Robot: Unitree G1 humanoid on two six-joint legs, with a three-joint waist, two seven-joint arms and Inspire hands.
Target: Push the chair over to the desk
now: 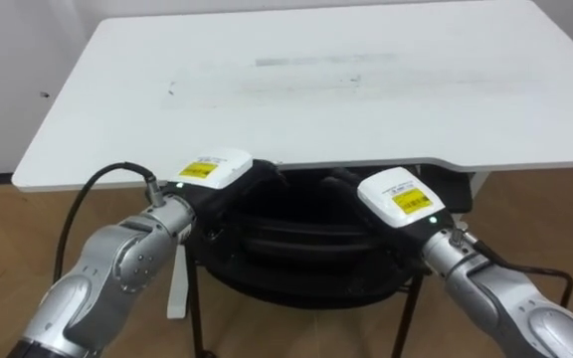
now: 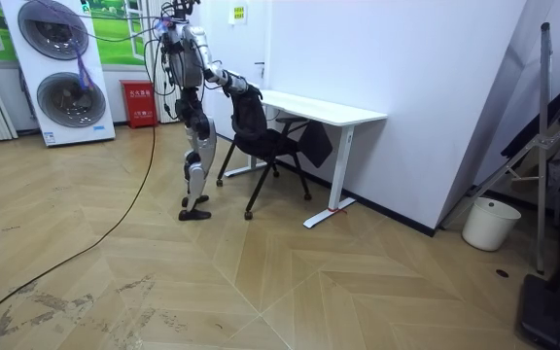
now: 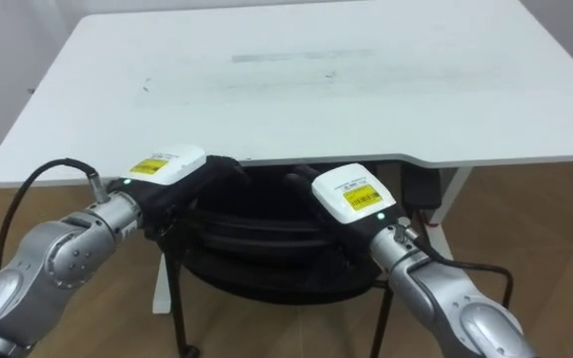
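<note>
A white desk (image 2: 331,110) on white legs stands against the white wall, its top bare but for a few faint grey smears (image 1: 321,62), and something dark (image 2: 316,143) hangs beneath it. Over on the room view's left, two white front-loading machines (image 2: 61,73) are stacked one on the other, with a red box (image 2: 139,104) on the floor near them. Off to the room view's right a white bucket (image 2: 490,224) sits by the wall near an upright metal frame (image 2: 542,117), all on a herringbone wood floor (image 2: 290,282).
</note>
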